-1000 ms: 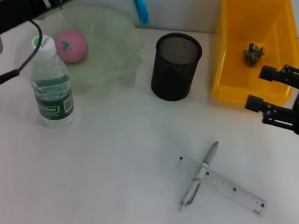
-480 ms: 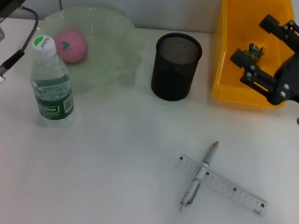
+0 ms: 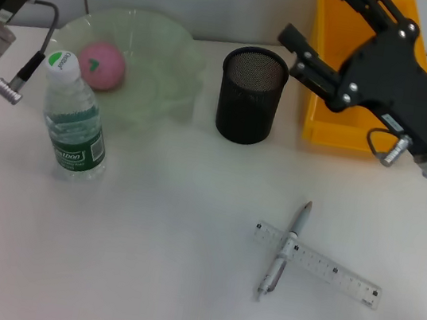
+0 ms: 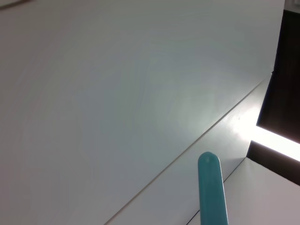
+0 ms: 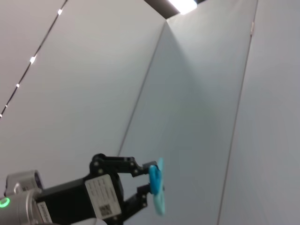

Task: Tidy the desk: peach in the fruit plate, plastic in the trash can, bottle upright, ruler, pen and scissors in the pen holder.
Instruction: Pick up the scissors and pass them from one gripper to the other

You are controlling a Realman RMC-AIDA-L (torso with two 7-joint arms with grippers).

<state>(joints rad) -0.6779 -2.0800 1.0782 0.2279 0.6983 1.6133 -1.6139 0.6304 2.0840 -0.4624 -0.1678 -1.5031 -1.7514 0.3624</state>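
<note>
The right pincer [image 3: 318, 27] is raised over the back of the white desk [image 3: 139, 278], its black fingers spread wide and empty, one reaching over the far left part of the yellow plastic bin [image 3: 318, 103], the other above the rim of the black mesh pen holder [image 3: 250, 95]. The left arm rises out of the head view at the far left; the right wrist view shows the left pincer [image 5: 151, 185] lifted high with its fingers closed on a blue-handled pair of scissors [image 5: 156, 192], whose teal handle tip also shows in the left wrist view.

A pink peach [image 3: 101, 64] lies in the translucent green fruit plate [image 3: 167, 65] at the back left. Just in front of the plate's left side, a clear plastic water bottle with a green label [image 3: 72, 123] stands upright. On the near right of the desk, a silver pen [image 3: 284, 249] lies across a clear plastic ruler [image 3: 334, 270], touching it.
</note>
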